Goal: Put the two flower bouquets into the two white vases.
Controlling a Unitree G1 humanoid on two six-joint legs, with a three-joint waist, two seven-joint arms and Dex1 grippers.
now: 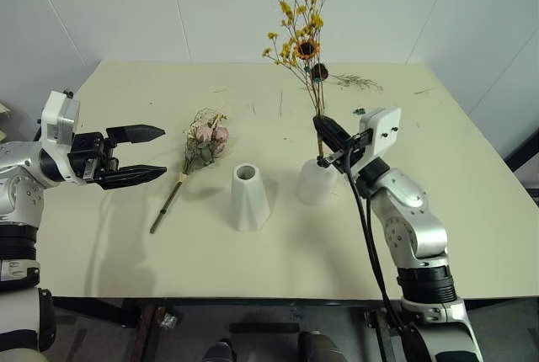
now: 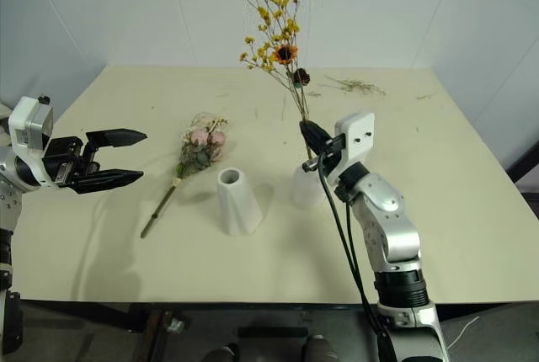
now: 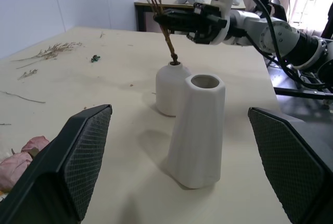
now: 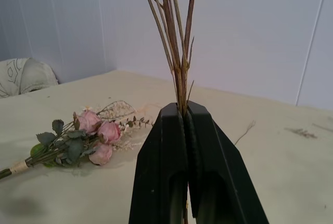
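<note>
Two bouquets, two vases: one pairing in hand, one untouched.
Right pincer (image 1: 327, 132): fingers together, clamped on the stems of the yellow-orange spray (image 1: 301, 35), just above the dome vase (image 1: 317, 181).
Spray: upright, stem ends at the dome vase's small hole; in the left wrist view the tips look just entered, depth hidden.
Left pincer (image 1: 135, 156): fingers wide apart, holding nothing, hovering level over the worktop (image 1: 472, 210), pointing toward the middle.
Rose bunch (image 1: 205, 145): flat on the worktop, between the left pincer and the cone vase (image 1: 249, 197), touching neither.
Rose bunch long axis: diagonal, blooms far, stem end near and toward the robot's left.
Key relation: rose bunch lies just past the left pincer's tips, so the left arm is nearer; I'd judge the stem the better place to grip.
Cone vase: upright, mouth open, just beside the dome vase.
Loose twigs (image 1: 355, 82): far side, out of the way.
Writing: none readable.
</note>
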